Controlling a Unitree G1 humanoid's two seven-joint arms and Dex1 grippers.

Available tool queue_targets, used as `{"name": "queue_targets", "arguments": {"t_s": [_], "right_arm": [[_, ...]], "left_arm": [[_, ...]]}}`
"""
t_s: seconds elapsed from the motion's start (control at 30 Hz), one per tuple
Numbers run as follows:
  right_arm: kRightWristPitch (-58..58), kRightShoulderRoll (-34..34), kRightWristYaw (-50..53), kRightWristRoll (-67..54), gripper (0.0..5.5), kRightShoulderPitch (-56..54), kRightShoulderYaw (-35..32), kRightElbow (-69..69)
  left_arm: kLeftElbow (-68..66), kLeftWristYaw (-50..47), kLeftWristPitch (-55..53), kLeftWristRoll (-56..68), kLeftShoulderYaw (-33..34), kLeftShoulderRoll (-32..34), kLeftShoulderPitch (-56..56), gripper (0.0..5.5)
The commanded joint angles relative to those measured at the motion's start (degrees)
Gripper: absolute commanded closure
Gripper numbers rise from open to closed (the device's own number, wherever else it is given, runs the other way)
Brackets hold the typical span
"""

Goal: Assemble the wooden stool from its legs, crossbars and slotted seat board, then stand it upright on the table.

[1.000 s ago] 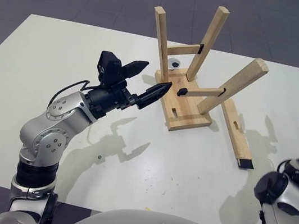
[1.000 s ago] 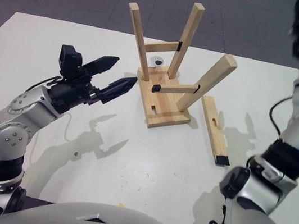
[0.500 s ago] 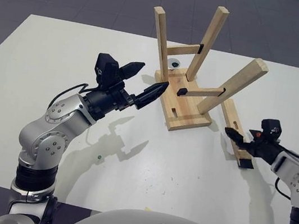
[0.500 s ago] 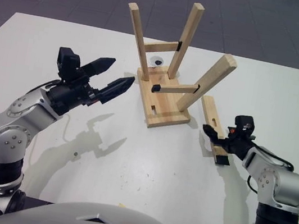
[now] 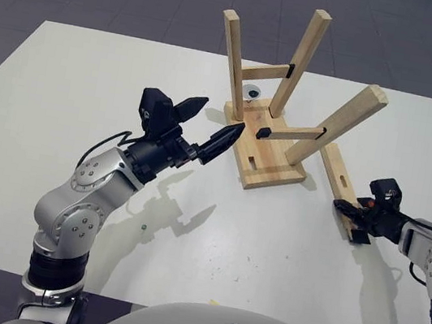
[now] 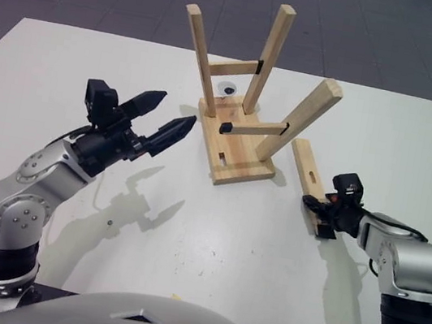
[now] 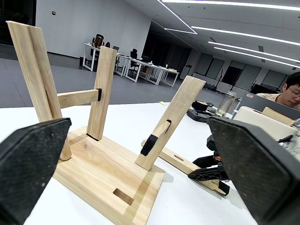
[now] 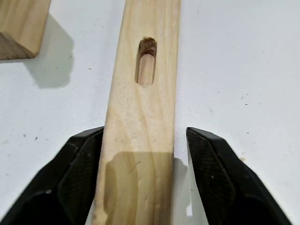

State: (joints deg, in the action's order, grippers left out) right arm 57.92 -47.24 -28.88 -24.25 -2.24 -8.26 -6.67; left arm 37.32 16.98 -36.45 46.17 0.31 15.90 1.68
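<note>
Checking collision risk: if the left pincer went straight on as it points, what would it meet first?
Probably the seat board's near edge, by the nearest upright leg; depth is unclear.

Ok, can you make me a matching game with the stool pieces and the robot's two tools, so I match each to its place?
Things:
1. seat board
2. loose leg
3. left tool
4. right tool

Places:
A. open, on both sides of the loose leg's end
B. flat on the table, three legs sticking up from it
C. open in the air, by the board's left edge
D. lying flat on the table, right of the board

Pairs: 1-B, 2-D, 3-C, 4-A
</note>
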Motion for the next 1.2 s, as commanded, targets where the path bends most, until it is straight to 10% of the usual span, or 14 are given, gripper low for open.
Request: {"name": "queue_targets", "arguments": {"t_s": [0.03,0.23,0.6,0.87,1.2], "right_arm": [[-0.2,-4.3,-3.6,2.7,3.32,-1.8,3.1,3.7],[-2.7,-1.2,-3.6,3.9,3.45,-7.4,3.6,5.7],[-37.1,17.0,26.0,11.6,3.45,-22.8,-12.2,7.1],[-50.2,20.5,19.9,13.1,3.45,-21.1,-3.6,-11.5],[-45.7,26.4,15.3,12.9,3.45,-17.7,9.6,-22.2]], "left_arm": [[2.7,-2.4,1.6,-2.4,-2.2,-2.0,-3.5,0.1],[2.4,-3.9,2.6,-3.3,-3.3,-3.7,-2.9,0.1],[-8.0,-17.4,0.3,18.9,14.9,-5.5,18.2,0.1],[-16.0,-20.2,-5.6,47.4,17.1,3.2,36.7,0.1],[-15.7,-10.5,-8.1,35.1,8.4,8.8,40.5,0.1]]}}
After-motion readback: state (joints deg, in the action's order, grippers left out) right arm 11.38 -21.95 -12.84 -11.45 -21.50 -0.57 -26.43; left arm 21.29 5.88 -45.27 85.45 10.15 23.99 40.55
